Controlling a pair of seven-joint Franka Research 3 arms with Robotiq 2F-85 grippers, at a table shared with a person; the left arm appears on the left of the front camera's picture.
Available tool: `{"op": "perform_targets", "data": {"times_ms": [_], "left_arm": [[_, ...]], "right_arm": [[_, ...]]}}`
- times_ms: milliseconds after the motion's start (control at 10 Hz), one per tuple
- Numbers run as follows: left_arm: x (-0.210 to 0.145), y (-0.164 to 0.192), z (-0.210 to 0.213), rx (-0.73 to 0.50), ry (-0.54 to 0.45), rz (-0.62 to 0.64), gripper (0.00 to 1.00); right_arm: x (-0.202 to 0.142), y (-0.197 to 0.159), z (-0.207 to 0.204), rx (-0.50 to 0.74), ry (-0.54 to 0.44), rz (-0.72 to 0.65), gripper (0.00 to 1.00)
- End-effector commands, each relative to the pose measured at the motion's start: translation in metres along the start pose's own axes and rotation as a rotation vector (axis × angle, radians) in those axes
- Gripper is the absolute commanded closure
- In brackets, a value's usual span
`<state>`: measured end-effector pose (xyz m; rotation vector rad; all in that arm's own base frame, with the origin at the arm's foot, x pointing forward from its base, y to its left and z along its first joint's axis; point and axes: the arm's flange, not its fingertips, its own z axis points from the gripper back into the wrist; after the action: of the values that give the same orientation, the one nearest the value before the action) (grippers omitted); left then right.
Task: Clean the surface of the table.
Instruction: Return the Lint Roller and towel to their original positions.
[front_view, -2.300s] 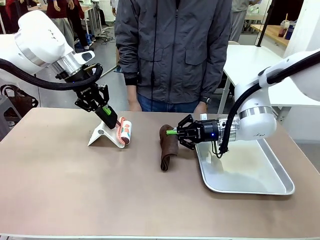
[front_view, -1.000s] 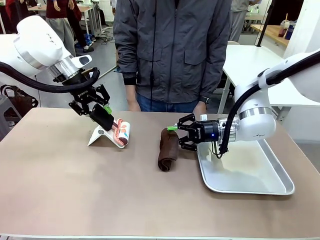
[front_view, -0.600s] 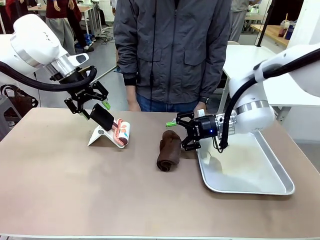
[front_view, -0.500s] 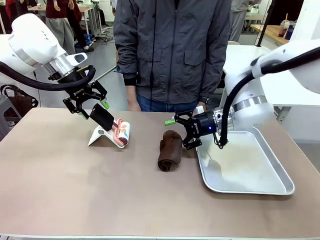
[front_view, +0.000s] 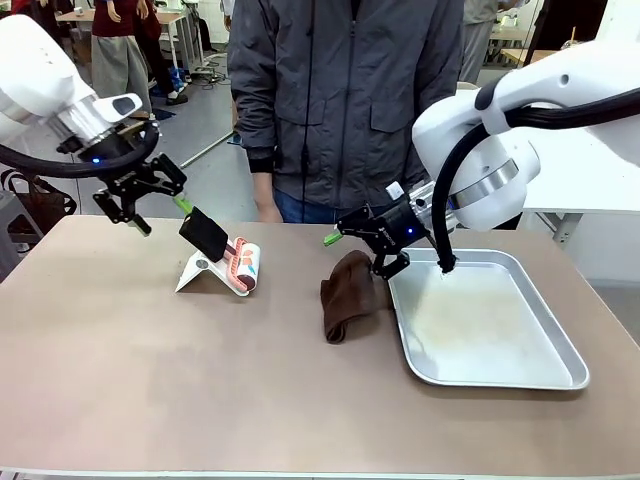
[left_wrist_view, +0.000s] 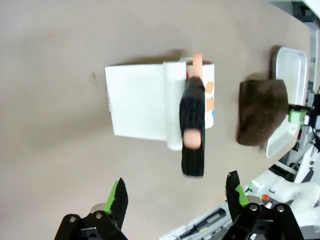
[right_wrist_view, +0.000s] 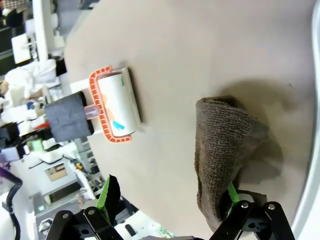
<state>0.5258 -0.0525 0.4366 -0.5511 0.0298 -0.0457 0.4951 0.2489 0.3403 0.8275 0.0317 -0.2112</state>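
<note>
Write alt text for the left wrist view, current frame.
Seen from above, a lint roller with a black handle rests on its white stand on the brown table, the left gripper's green-padded fingers open and clear of it. A brown cloth is beside a metal tray.

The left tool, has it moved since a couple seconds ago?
Yes. The left tool has let go of the lint roller and pulled back, up and toward the table's left side, jaws open.

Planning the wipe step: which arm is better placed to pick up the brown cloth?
Right. The right gripper is open beside the metal tray, with the brown cloth caught on one of its fingers. The left gripper is open too, but up near the lint roller, far across the table.
</note>
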Motion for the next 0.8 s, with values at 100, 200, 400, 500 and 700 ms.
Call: {"op": "perform_targets", "data": {"times_ms": [100,200,400,500,700], "left_arm": [[-0.048,0.006,0.020,-0.073,-0.020,-0.059,0.00],[-0.060,0.007,0.023,-0.097,-0.018,-0.078,0.00],[-0.075,0.007,0.024,-0.120,-0.020,-0.109,0.00],[-0.078,0.007,0.023,-0.122,-0.019,-0.117,0.00],[-0.083,0.009,0.022,-0.123,-0.010,-0.131,0.00]], "right_arm": [[-0.019,0.021,0.007,-0.033,-0.028,0.018,0.00],[-0.023,0.025,0.012,0.002,-0.031,0.049,0.00],[-0.034,0.031,0.018,0.085,0.025,0.109,0.00],[-0.035,0.030,0.014,0.057,0.026,0.074,0.00],[-0.038,0.028,0.018,-0.047,-0.079,0.071,0.00]]}}
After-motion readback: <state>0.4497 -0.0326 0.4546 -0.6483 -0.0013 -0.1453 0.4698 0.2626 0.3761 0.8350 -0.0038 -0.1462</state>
